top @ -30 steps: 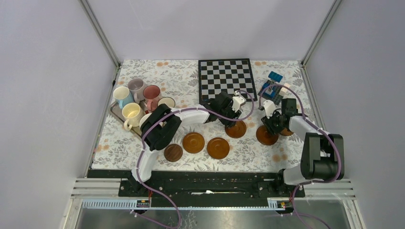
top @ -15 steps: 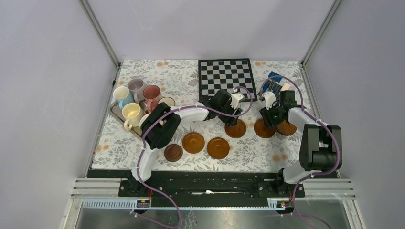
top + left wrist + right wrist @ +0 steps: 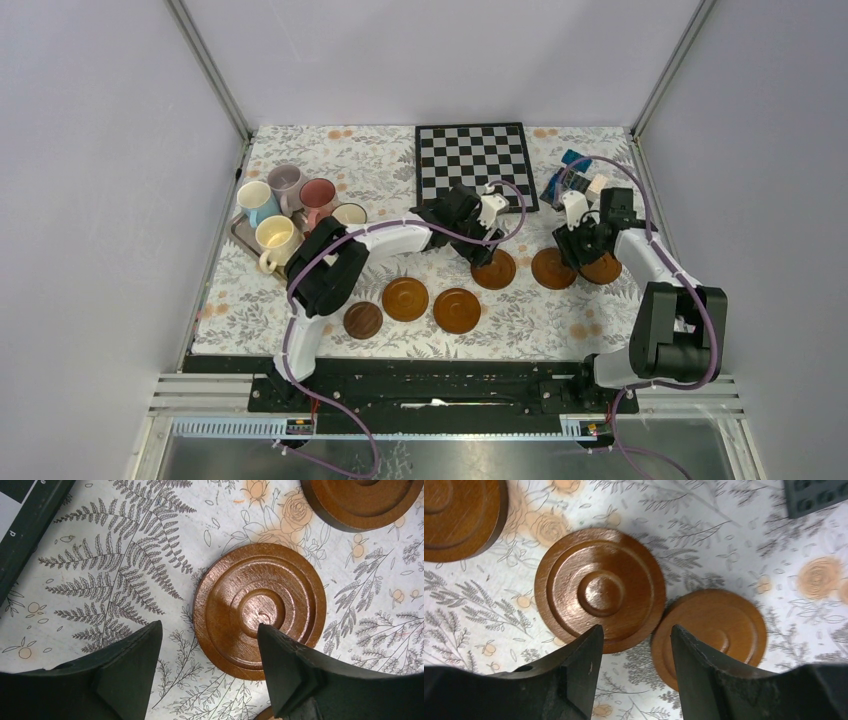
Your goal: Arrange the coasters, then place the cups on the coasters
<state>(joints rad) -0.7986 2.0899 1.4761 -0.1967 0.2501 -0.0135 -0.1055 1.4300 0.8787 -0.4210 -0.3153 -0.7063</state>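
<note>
Round brown wooden coasters, six in all, lie in a loose curved row across the near half of a fern-and-rose patterned tablecloth. The darkest coaster sits at the left end, while the two at the right end lie edge to edge. Small handled ceramic cups in light blue, lilac, pink and cream-yellow, plus one with a pale rim, crowd a rectangular grey metal tray at the left edge, well apart from the row.

The left gripper hangs over the fourth coaster, its dark fingers spread wide and holding nothing. One fingertip is beside the disc over bare cloth, and the other is above its ringed centre.

The right gripper is poised over the last two coasters, its fingers parted by a narrower gap and holding nothing. That gap sits above the spot where the fifth coaster and the sixth coaster meet.

A black-and-white checkered board and a blue block toy occupy the far side.
</note>
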